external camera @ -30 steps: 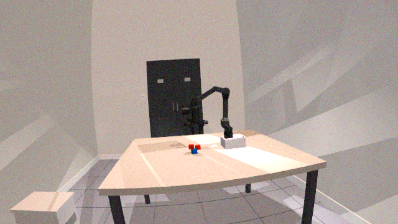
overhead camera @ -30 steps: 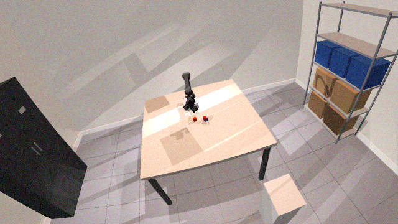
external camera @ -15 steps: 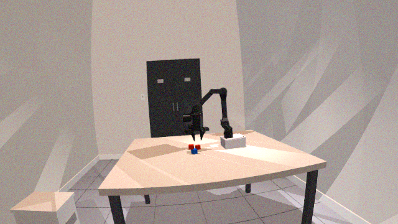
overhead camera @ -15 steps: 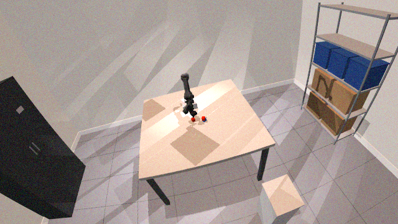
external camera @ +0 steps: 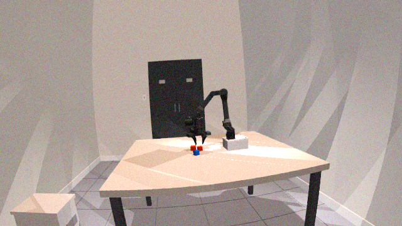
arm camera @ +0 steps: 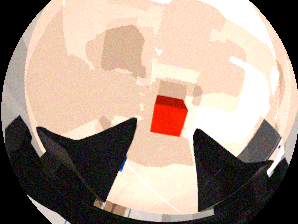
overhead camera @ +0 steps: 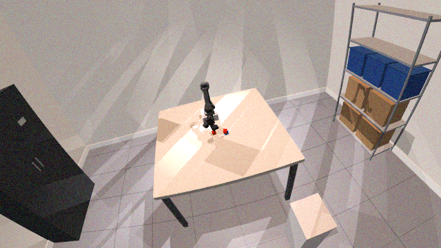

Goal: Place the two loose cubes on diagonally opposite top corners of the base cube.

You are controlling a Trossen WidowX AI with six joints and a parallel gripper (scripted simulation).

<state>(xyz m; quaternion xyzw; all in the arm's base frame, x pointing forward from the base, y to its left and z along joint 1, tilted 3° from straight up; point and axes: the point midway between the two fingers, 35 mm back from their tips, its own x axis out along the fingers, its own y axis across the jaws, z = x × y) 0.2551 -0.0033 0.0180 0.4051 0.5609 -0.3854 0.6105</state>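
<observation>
Jaws open, empty, hovering over loose red cube (arm camera: 168, 115) on table (arm camera: 220, 43). Cube looks rigid, light; grip opposite flat faces mid-height.

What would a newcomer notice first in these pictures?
Most striking is the black arm on the table, its open gripper hanging empty just above a red cube. Beside that, a second red cube sits on a blue cube. In the room's corner stands a shelf of blue and brown boxes.
</observation>
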